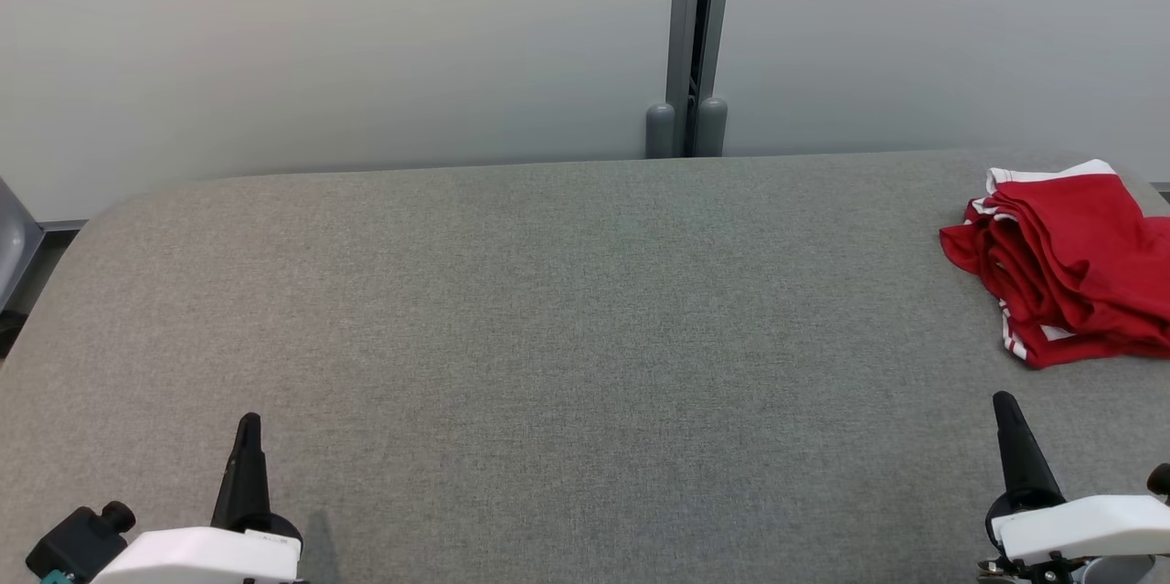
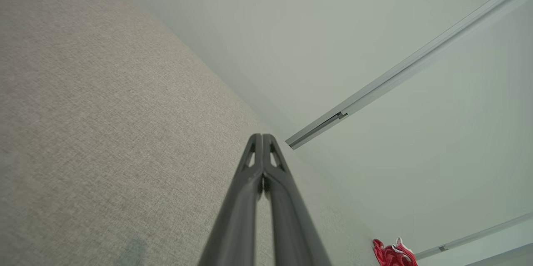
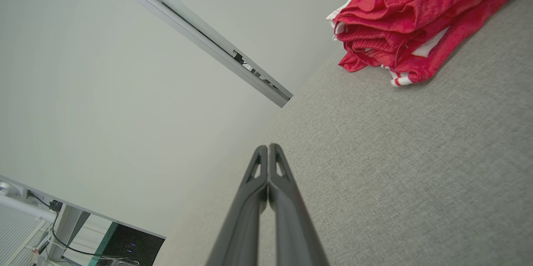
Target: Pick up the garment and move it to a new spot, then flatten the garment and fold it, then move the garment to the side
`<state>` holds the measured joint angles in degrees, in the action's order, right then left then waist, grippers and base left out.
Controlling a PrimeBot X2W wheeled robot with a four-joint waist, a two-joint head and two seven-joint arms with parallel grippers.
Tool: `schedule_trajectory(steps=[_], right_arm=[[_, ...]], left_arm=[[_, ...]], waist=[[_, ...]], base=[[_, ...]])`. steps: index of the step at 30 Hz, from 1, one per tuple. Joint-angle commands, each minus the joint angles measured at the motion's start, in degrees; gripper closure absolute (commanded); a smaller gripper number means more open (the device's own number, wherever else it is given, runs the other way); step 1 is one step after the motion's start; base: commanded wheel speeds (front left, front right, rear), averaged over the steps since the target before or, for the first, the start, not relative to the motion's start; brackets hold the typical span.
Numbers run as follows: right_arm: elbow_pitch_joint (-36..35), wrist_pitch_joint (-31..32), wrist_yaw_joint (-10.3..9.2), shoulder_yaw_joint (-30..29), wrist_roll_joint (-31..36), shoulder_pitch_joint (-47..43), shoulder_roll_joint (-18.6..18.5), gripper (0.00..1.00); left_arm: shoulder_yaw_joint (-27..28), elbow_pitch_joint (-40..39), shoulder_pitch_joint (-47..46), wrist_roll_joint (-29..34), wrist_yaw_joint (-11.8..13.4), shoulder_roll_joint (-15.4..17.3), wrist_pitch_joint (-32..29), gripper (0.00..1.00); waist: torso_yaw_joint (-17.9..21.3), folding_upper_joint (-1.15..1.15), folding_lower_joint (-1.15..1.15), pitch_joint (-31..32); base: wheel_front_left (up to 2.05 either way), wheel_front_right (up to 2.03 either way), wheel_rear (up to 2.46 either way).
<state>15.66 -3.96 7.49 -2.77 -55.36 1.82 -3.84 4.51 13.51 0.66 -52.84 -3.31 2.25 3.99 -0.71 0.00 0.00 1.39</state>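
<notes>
The garment [image 1: 1065, 269] is red with white trim, folded into a loose bundle at the far right of the grey fabric table [image 1: 548, 337]. It also appears in the right wrist view as the garment [image 3: 416, 20] at the upper right, and tiny in the left wrist view as the garment [image 2: 393, 253] at the bottom right. My left gripper [image 1: 249, 424] is held above the table at the near left, shut and empty, its fingers [image 2: 262, 139] pressed together. At the near right, a short way in front of the bundle, my right gripper [image 1: 1004, 401] is shut and empty too, tips [image 3: 268, 149] touching.
A pale wall with a grey vertical post [image 1: 693, 45] stands behind the table. The table's back edge [image 1: 585, 165] runs along it, and its left corner [image 1: 101, 218] is rounded. A desk with a dark device [image 3: 125, 245] shows in the right wrist view.
</notes>
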Motion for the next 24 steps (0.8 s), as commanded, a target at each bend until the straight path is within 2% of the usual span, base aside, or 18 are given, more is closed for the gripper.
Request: schedule_trajectory(steps=[1,24], right_arm=[[-0.89,0.69,0.01,-0.36,-2.24,1.47,-0.22,1.0],[-1.28,4.31,0.01,-1.68,-14.77,2.71,0.18,1.0]], left_arm=[[0.37,-0.53,-2.06,-2.22,-0.54,0.47,-0.55,1.0],[1.03,-0.16,-4.02,-15.65,-1.94,0.59,-4.2,1.0]], waist=[[0.02,0.0,0.0,-0.04],[0.22,0.0,0.0,-0.48]], base=[[0.0,0.0,0.0],[0.0,0.0,0.0]])
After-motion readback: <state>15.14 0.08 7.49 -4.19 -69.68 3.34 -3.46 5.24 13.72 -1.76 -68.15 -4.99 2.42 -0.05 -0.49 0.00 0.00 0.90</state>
